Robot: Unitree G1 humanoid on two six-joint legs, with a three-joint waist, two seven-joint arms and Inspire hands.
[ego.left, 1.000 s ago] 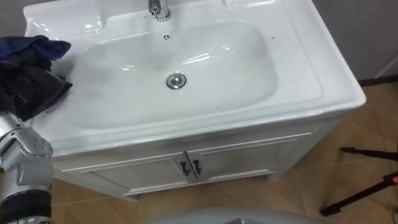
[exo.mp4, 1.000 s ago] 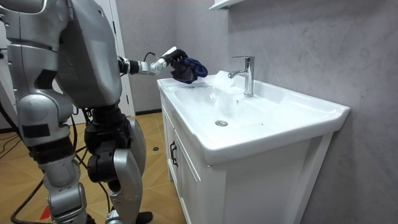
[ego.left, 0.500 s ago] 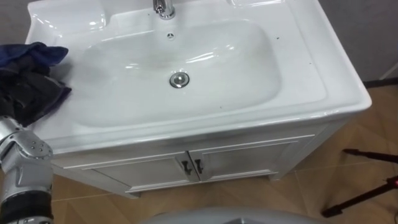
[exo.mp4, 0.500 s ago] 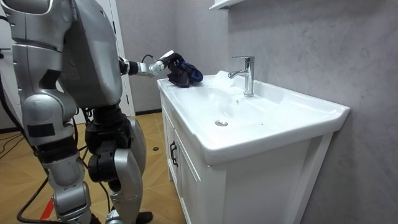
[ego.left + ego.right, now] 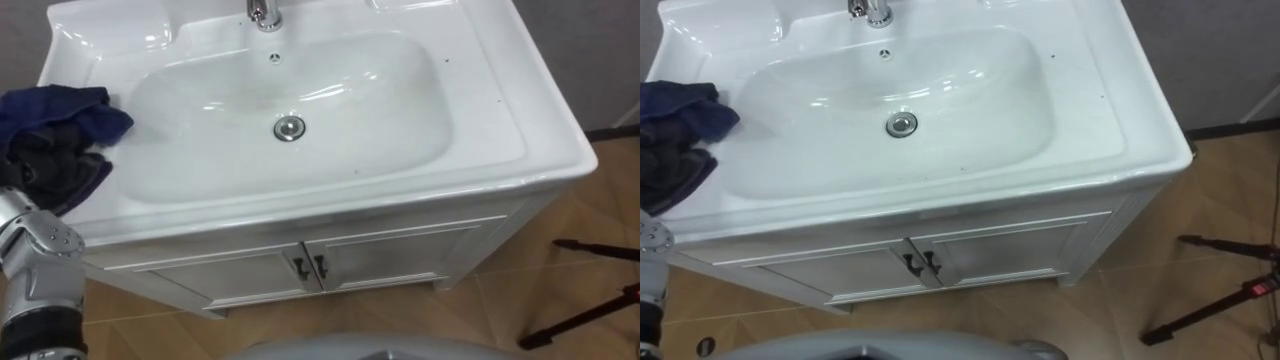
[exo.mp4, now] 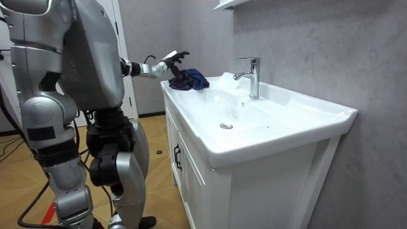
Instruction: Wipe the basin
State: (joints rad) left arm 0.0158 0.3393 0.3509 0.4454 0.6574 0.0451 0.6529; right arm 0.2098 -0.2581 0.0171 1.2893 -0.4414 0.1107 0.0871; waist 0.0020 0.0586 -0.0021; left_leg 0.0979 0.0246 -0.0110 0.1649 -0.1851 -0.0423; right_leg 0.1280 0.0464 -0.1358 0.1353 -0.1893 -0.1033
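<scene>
At the near left rim of the basin [image 5: 520,130], a crumpled dark blue cloth [image 5: 72,108] is seen lying loose, with the left hand [image 6: 170,60] open just above it — nothing is grasped. If pushed carelessly, the cloth could be knocked off the edge. Beyond — a glossy white bowl with a few dark specks.

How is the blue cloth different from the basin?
The cloth is dark blue and crumpled; the basin is white, smooth and shiny. The cloth is small and lies on the left rim; the basin is much bigger and hollow. Both are on top of the cabinet.
</scene>
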